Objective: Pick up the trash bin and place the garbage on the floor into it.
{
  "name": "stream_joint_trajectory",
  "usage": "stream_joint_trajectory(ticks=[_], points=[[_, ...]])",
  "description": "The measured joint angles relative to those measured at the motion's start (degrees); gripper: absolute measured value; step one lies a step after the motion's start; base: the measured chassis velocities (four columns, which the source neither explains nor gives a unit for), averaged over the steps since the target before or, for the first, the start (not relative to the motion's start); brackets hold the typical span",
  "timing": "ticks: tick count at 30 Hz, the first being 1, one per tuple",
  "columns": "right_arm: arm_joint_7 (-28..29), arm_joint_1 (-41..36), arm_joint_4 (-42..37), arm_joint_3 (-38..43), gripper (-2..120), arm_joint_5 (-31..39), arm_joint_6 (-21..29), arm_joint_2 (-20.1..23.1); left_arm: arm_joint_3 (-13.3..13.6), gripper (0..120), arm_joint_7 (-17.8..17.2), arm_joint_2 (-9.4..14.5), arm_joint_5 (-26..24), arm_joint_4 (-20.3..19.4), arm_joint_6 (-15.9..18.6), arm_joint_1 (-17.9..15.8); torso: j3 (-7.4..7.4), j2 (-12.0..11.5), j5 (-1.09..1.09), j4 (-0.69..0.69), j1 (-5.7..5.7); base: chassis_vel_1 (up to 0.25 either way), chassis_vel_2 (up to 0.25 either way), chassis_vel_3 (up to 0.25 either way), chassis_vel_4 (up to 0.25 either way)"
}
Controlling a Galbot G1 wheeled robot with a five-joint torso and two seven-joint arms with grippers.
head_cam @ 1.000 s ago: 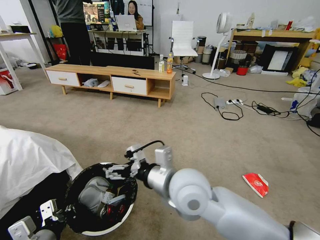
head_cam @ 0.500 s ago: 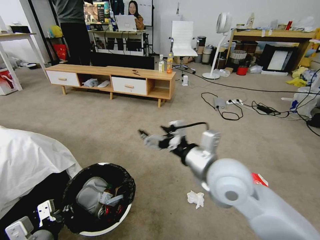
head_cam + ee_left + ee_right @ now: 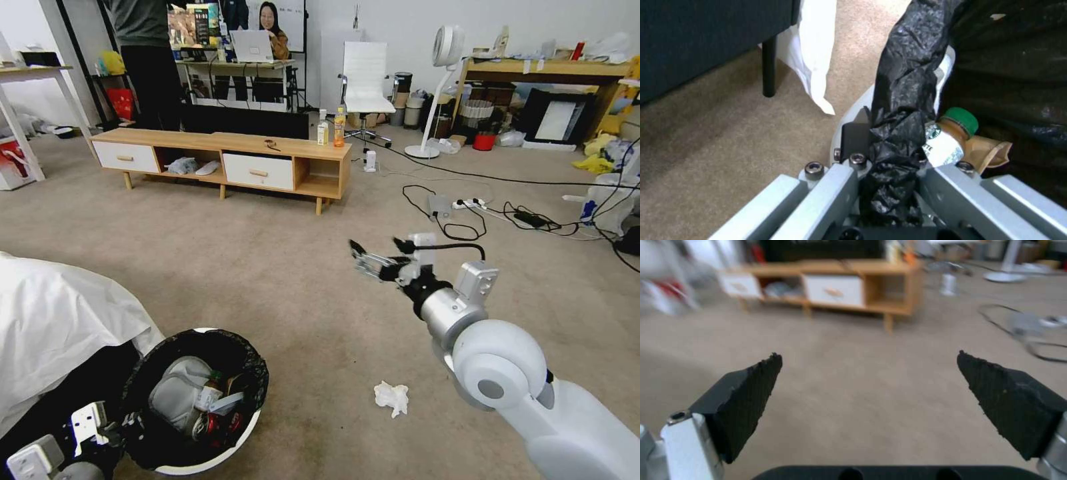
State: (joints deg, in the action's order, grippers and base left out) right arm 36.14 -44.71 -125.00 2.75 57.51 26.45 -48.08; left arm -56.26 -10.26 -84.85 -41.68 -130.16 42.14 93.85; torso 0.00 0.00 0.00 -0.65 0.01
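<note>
Right gripper (image 3: 375, 252) farther out — one tissue (image 3: 391, 398)

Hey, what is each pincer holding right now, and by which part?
The left pincer clamps the trash bin by its rim, pinching the black bag liner folded over it. The right pincer is open and empty, raised above the carpet.

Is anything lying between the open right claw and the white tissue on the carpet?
Nothing visible. The right claw is open in the air, and bare carpet separates it from the white tissue. The trash bin, held by the left claw, sits off to the side.
</note>
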Motion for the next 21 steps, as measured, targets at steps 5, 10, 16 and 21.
stream_joint_trajectory(ticks=[5,10,16,21], points=[[1.69,-2.08,2.14,-0.60,100,-2.46,2.35,2.15,-0.28,1,0.04,0.02,0.04,-0.19,-0.01,0.35,0.00,0.00,0.00,0.03,0.00,0.000,0.000,0.000,0.000],[4.45,-4.56,3.17,-1.80,100,-0.89,4.41,3.76,-0.34,1,0.09,0.07,0.05,-0.32,-0.01,0.45,0.00,0.00,-0.01,0.01,0.00,0.000,0.000,0.000,0.000],[6.09,-8.21,5.37,-2.41,100,1.53,5.46,4.94,-0.39,1,0.16,0.41,-0.14,-0.48,-0.01,0.60,0.00,0.00,0.00,0.01,0.00,0.000,0.000,0.000,0.000],[7.44,-12.12,6.76,-2.48,100,3.11,6.04,5.76,-0.24,1,0.18,0.60,-0.25,-0.40,-0.01,0.60,0.00,0.00,0.00,0.01,0.00,0.000,0.000,0.000,0.000]])
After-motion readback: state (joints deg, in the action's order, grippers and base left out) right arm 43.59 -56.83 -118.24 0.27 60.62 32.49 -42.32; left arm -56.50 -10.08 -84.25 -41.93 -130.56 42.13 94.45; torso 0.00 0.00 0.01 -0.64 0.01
